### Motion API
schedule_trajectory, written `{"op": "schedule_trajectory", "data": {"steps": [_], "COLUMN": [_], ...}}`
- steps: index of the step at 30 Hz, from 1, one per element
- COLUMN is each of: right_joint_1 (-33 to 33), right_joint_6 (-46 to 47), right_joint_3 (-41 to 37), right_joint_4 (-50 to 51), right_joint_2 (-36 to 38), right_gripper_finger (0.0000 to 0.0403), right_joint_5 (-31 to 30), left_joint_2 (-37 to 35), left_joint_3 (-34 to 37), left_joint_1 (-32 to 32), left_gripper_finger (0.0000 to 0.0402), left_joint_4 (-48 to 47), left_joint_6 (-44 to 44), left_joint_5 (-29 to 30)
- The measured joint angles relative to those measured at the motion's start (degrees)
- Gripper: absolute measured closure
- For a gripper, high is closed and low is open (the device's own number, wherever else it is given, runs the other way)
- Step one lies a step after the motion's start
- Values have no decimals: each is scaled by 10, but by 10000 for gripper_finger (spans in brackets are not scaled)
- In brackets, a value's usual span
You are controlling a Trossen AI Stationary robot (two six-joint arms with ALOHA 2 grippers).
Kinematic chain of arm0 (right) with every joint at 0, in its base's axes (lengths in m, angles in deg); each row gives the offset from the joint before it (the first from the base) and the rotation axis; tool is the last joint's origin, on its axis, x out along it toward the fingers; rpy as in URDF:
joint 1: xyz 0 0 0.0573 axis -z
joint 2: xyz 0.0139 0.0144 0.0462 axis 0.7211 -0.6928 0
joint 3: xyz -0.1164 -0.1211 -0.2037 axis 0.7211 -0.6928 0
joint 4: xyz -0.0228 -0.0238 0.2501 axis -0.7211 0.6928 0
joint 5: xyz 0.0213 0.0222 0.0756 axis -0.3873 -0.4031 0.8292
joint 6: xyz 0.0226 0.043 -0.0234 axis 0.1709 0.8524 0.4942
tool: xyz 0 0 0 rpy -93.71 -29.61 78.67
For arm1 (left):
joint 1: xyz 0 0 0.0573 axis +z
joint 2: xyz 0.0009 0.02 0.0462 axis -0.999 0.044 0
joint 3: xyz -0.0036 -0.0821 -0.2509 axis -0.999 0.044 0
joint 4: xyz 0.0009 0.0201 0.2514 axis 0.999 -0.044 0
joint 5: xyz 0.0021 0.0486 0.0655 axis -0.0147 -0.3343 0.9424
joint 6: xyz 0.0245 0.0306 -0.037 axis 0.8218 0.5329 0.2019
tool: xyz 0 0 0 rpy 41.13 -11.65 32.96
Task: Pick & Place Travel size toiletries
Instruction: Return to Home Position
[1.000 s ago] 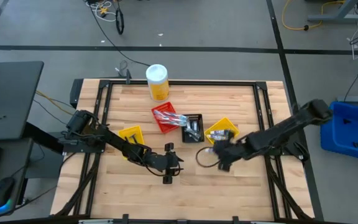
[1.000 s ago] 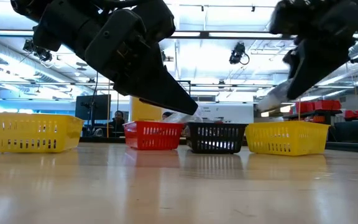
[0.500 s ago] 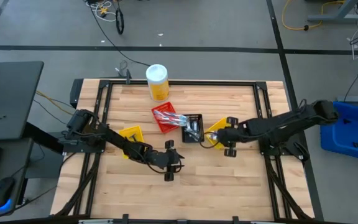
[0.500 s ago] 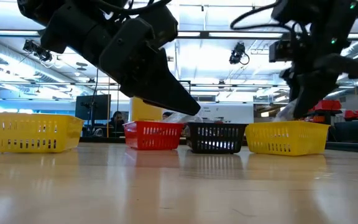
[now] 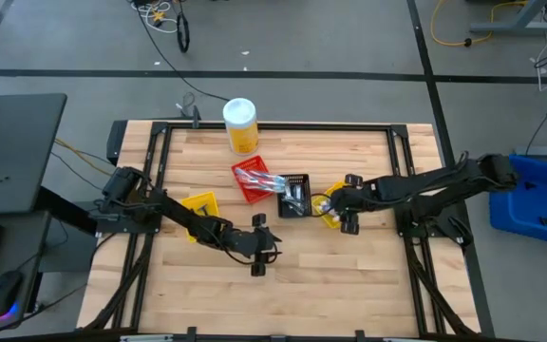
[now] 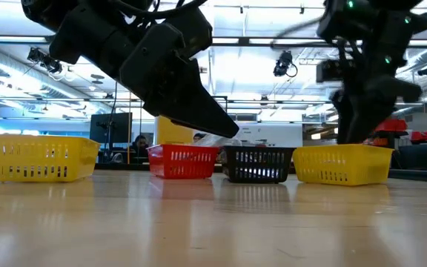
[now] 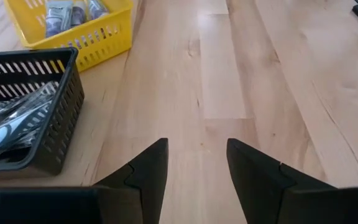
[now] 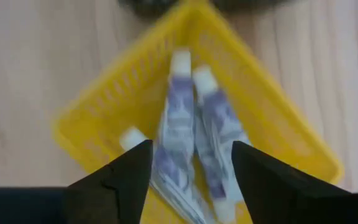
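The travel size toiletries lie in small bins across the middle of the table. White tubes with blue print fill the right yellow bin. Silvery pieces lie in the black bin, and more items sit in the red bin. My right gripper hangs open just above the right yellow bin, pointing down at the tubes, with nothing between its fingers. My left gripper stands open over bare wood near the table's middle front, holding nothing.
A second yellow bin sits at the left, beside my left arm. A tall yellow canister with a white lid stands at the far edge. Bare wood stretches along the near side of the table.
My right gripper has gone toward the table's far edge, from the bare wood in front of the right yellow bin to a spot over it. The white tube that showed at its fingers in the low view no longer shows there.
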Motion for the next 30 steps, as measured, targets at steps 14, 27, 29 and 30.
{"op": "schedule_trajectory", "data": {"steps": [14, 27, 29, 30], "right_joint_1": [-38, -62, -62, -62], "right_joint_6": [-38, -70, -87, -97], "right_joint_3": [180, 95, 56, 35], "right_joint_4": [28, -15, -50, -75], "right_joint_2": [55, 278, 315, 334], "right_gripper_finger": [244, 396, 396, 396], "right_joint_5": [61, 51, 49, 48], "left_joint_2": [-294, -684, -743, -769], "left_joint_3": [0, 145, 201, 227], "left_joint_1": [-7, -35, -35, -35], "left_gripper_finger": [228, 228, 228, 228], "left_joint_4": [-326, -418, -379, -355], "left_joint_6": [-12, 20, 39, 50], "left_joint_5": [94, 104, 89, 86]}}
